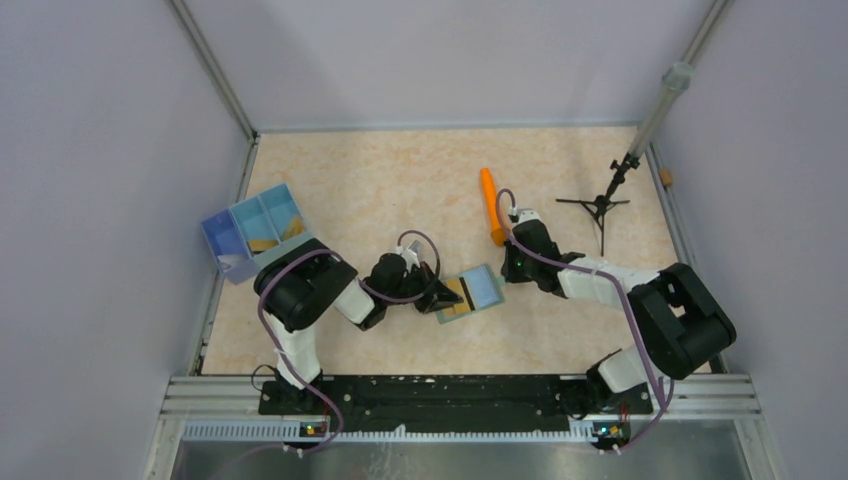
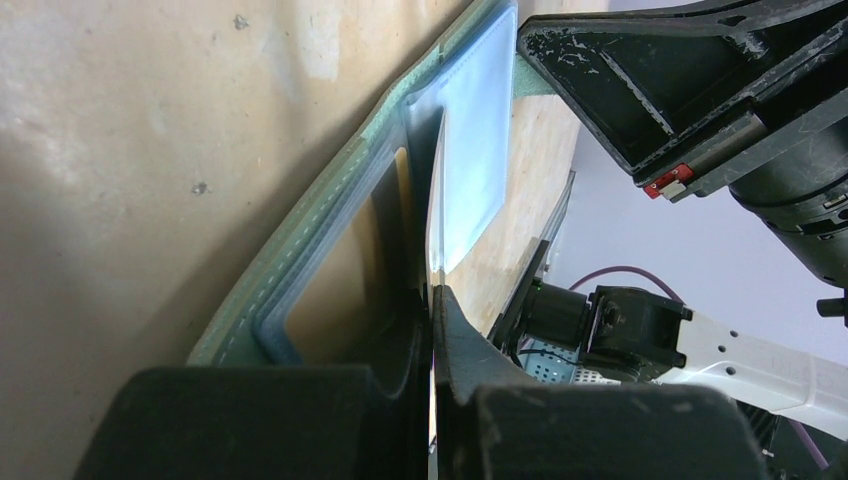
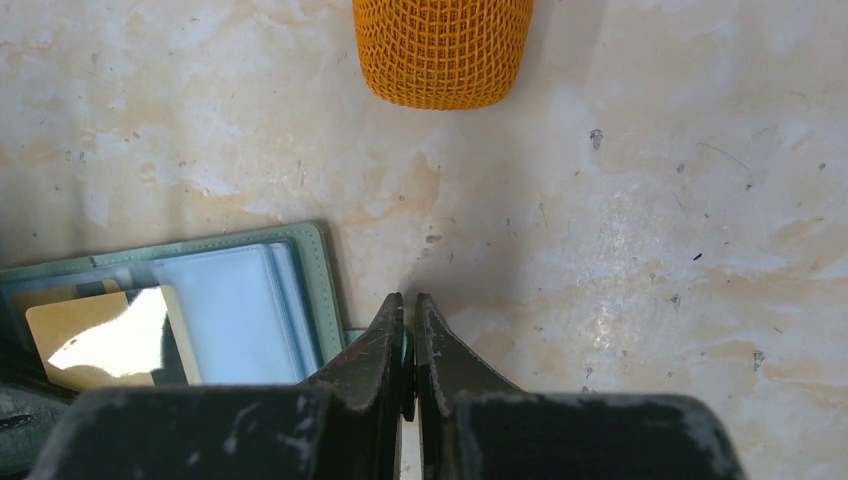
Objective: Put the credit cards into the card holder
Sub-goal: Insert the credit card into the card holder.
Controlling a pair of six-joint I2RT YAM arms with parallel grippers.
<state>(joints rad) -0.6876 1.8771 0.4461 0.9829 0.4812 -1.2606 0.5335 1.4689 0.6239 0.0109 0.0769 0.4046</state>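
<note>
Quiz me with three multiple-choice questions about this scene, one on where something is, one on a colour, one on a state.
1. Where does the orange mesh-textured cylinder lie?
A. on the beige table, beyond the grey-green folding wallet
B. across the wallet
C. off the table

2. What colour is the wallet's inside?
A. red
B. pale blue
C. black

3. How do the fingers of the right gripper stand?
A. spread wide
B. closed together
C. around the cylinder

Answers: 1 A, the top view shows it past the wallet; 2 B, pale blue sleeves show beside the gold rectangular card; 3 B, the right wrist view shows them nearly touching.
</note>
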